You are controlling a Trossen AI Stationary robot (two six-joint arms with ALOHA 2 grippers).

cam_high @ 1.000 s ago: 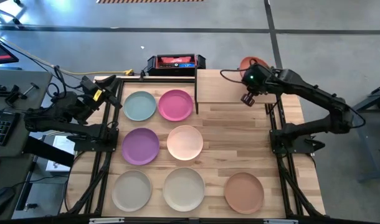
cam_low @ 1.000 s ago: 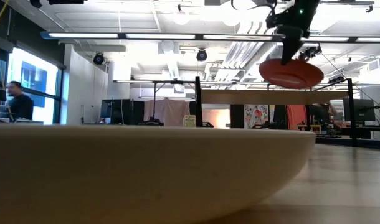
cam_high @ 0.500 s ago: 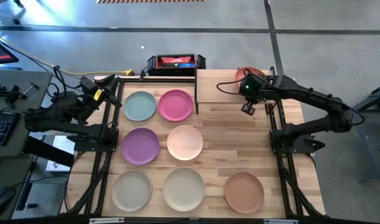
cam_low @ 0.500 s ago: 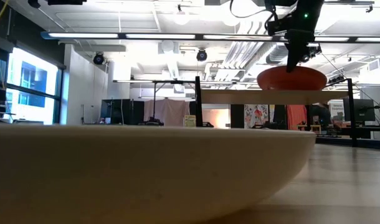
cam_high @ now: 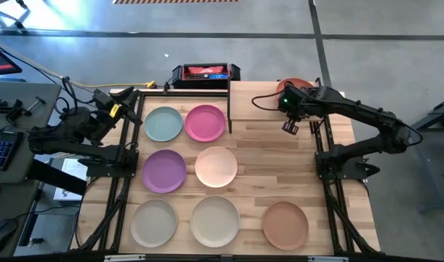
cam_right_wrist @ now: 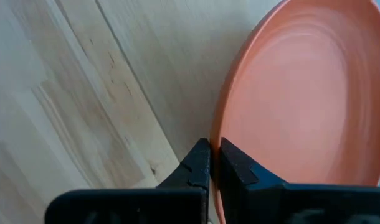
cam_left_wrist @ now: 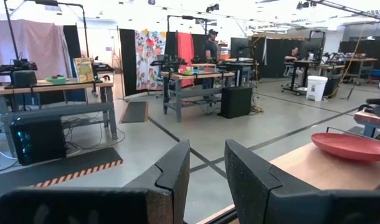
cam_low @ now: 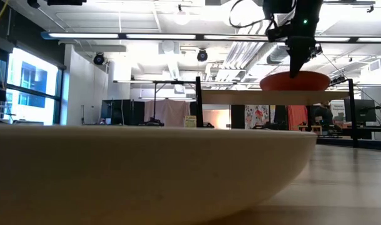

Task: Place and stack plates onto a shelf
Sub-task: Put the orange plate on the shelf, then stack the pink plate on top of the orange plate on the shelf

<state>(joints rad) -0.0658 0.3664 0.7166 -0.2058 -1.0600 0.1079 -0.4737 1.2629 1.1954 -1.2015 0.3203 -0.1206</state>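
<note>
A grey concrete floor (cam_left_wrist: 177, 134) runs past workbenches (cam_left_wrist: 196, 78), black partitions (cam_left_wrist: 131, 53) and bright ceiling lights (cam_low: 178, 37).

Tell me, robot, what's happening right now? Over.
Right pincer shut on terracotta plate, at the shelf. Left pincer open, waiting. Nothing blocking.

We find the right gripper (cam_high: 290, 94) over the shelf's (cam_high: 262, 109) far right part, its fingers pinched on the near rim of a plate (cam_low: 295, 80) that sits on the shelf board. Left of this claw, down on the table (cam_high: 338, 175), lie two plates (cam_high: 184, 123); nearer us, two more (cam_high: 190, 169), then a front row of three (cam_high: 219, 221). The left gripper (cam_high: 129, 94) hangs far left, off the table's edge.
</note>
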